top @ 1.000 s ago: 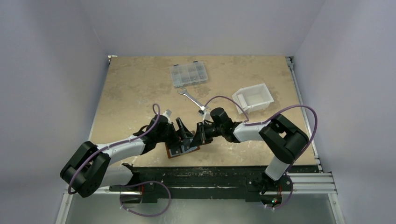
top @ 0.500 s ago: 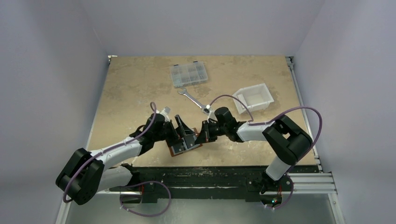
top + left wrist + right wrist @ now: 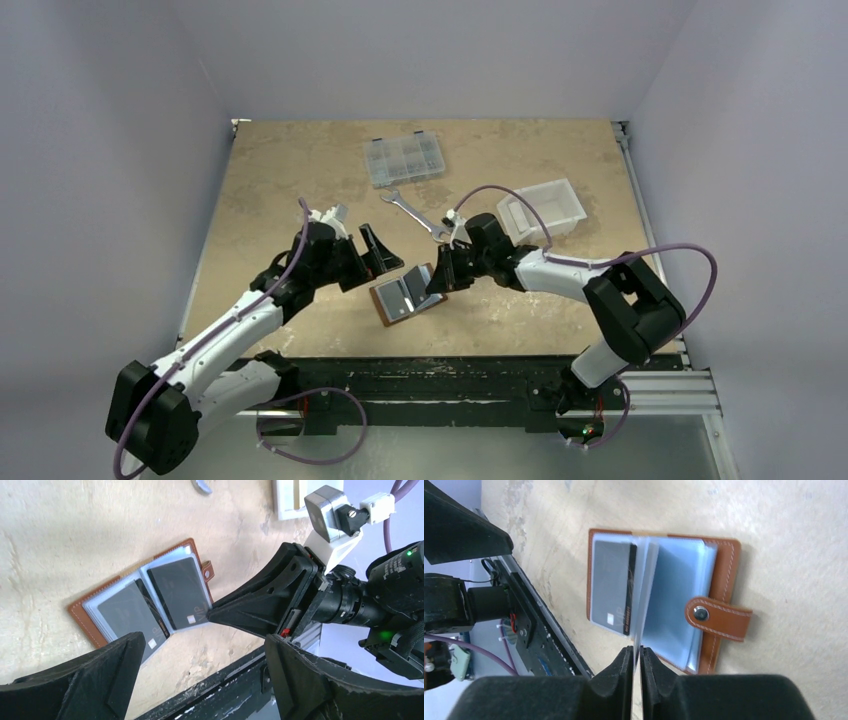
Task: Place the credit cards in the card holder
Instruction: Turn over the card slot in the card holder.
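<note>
card holder (image 3: 405,297) lies open on the counter (image 3: 300,180), near the front edge, between the two arms; tan cover down, clear sleeves up; strap with snap (image 3: 716,617) folded over the sleeves on one side

two dark grey credit cards (image 3: 179,592) sit inside sleeves, one flat on one side of the spine, one in the raised page that the right gripper holds; I see no loose card on the counter

right gripper (image 3: 635,652) is clamped on the free edge of a thin sleeve page (image 3: 640,595), which stands up edge-on from the spine in the right wrist view; that page carries a card

left gripper (image 3: 200,680) hangs above and to the left of the holder, fingers wide apart, nothing in them, not touching anything

judgement: insertion looks done or nearly done; step in hand is page handling, not card pickup

next move, as I read it: lay that page flat without dragging the holder, then let go; pulling sideways could slide the whole holder or work a card out of its sleeve; if another card is due, the left gripper has to fetch it while the right holds the pocket open
</note>
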